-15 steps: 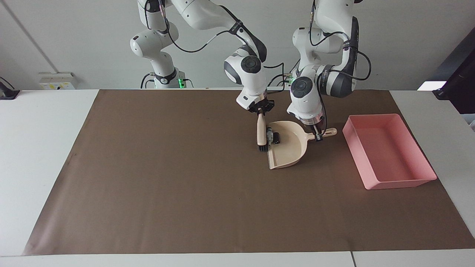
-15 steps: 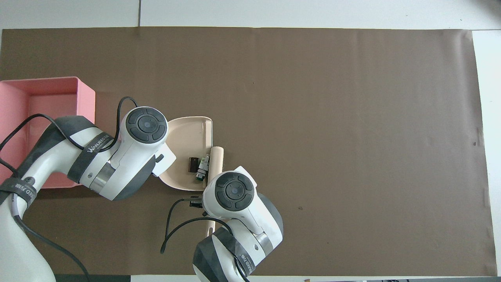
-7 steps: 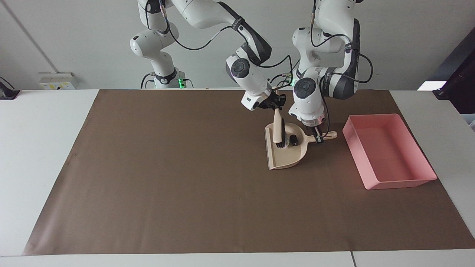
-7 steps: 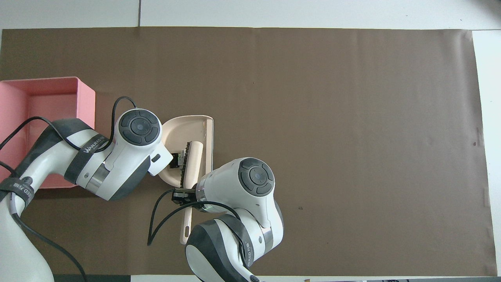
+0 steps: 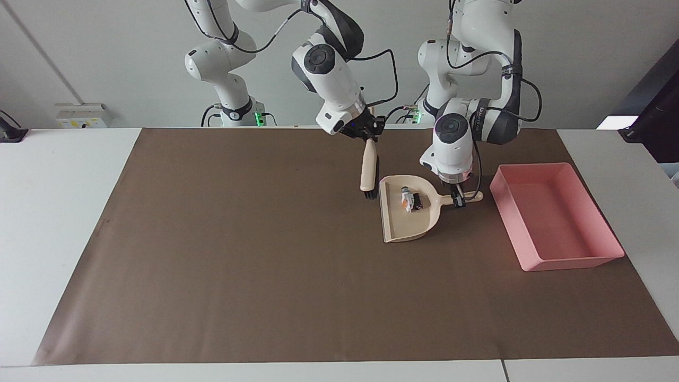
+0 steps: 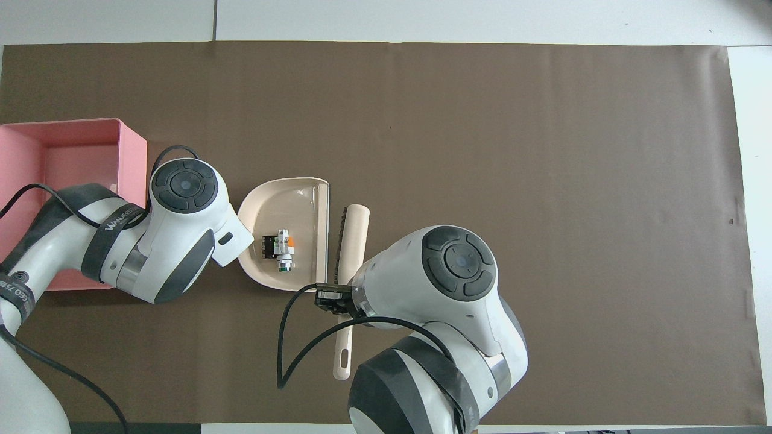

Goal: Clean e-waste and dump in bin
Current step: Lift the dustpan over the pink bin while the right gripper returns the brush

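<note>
Overhead view shows the e-waste most plainly: a white-grey piece [image 6: 282, 246] with an orange mark and a green tip, and touching it a black blocky piece [image 6: 267, 246], both lying inside the beige dustpan [image 6: 301, 199], toward its handle end. In the facing view the same two bits sit in the dustpan's pan, the pale one [image 5: 407, 199] beside the black one [image 5: 418, 201]. The dustpan rests on the brown mat [image 5: 238, 254] that covers the tabletop [image 5: 58, 212], its open mouth turned toward the right arm's end.

Facing view shows what the overhead one hides: the left end effector [image 5: 457, 200] is down at the dustpan's handle [image 5: 472, 197], closed on it; from above the left arm's wrist covers that grip entirely.

Beside the dustpan's mouth hangs the brush [image 5: 368, 171], held by its handle in the right end effector [image 5: 370, 136], which is clamped on it, bristles pointing down over the mat just outside the pan. From above, the brush [image 6: 351, 241] lies alongside the dustpan's open edge, and its handle's looped tip shows below the wrist.

The bin [image 5: 551, 223], a pink shallow tray, stands on the mat toward the left arm's end, near the dustpan's handle, and nothing shows inside it. From above only part of the bin [image 6: 78, 141] is seen, the left arm crossing over it.
</note>
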Controlling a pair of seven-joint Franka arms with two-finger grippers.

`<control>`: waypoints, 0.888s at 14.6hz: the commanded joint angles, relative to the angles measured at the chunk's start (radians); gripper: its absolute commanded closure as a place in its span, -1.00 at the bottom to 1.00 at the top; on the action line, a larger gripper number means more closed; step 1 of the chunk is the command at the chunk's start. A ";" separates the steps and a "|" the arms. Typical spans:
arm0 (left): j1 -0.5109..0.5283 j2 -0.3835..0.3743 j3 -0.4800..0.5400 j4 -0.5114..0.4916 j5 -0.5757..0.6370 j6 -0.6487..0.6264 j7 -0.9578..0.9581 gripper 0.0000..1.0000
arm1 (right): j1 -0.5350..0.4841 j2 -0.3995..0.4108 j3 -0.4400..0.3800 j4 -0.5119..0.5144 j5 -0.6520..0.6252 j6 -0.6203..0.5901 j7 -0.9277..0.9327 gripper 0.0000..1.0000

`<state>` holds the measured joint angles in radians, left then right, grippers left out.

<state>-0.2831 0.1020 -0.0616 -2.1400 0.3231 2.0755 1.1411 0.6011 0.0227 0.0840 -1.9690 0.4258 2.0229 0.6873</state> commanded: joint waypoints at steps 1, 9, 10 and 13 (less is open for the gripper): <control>0.030 -0.021 -0.001 -0.006 -0.062 0.031 0.069 1.00 | -0.163 -0.102 0.010 -0.036 -0.094 -0.152 -0.024 1.00; 0.180 -0.007 0.002 0.239 -0.203 -0.174 0.339 1.00 | -0.591 -0.167 0.013 -0.054 -0.364 -0.392 -0.512 1.00; 0.212 -0.005 0.002 0.277 -0.214 -0.207 0.373 1.00 | -0.625 -0.161 0.013 -0.076 -0.398 -0.377 -0.557 1.00; 0.306 -0.001 0.003 0.360 -0.240 -0.264 0.465 0.99 | -0.725 -0.135 0.013 -0.194 -0.463 -0.206 -0.713 1.00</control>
<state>-0.0326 0.0938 -0.0539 -1.8429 0.1207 1.8650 1.5372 -0.0595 -0.1176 0.0783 -2.0776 -0.0055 1.7146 0.0710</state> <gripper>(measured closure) 0.683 0.749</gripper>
